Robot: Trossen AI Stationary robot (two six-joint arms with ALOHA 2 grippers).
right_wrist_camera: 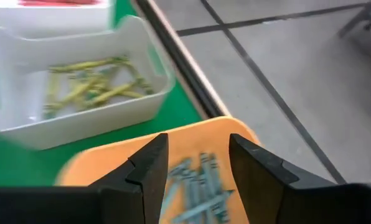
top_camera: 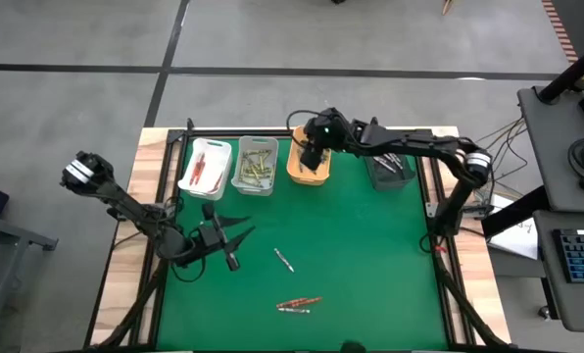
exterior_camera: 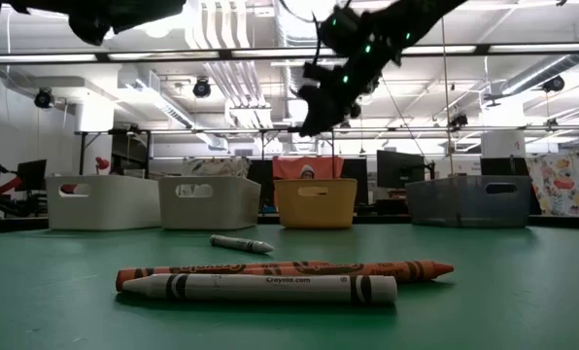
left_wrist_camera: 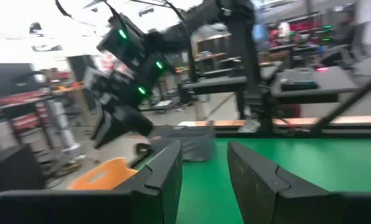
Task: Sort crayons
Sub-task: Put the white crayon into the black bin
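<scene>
Green worktop (top_camera: 370,265), four bins in a row along its far edge: white bin (top_camera: 205,167), grey bin (top_camera: 256,165), orange bin (top_camera: 310,164), dark bin (top_camera: 390,169).

Right pincer (top_camera: 313,157) hangs directly over the orange bin, jaws apart, nothing between them; blue crayons (right_wrist_camera: 198,186) lie in the bin straight below. Reads as a drop just made, so the sort is mostly done.

Left pincer (top_camera: 229,243) hovers over the worktop's near-left part, fingers partly apart, gripping nothing I can see.

Loose crayons left, well away from the right pincer: a grey crayon (top_camera: 283,259) mid-worktop, then two orange-red crayons (exterior_camera: 289,270) and a white-wrapped crayon (exterior_camera: 265,287) lying together near the front edge.

Next move, my guess: reach for one of those four, match colour to bin.

Dark bin contents hard to make out. White bin shows red crayons (top_camera: 200,169), grey bin yellow crayons (right_wrist_camera: 92,87).
</scene>
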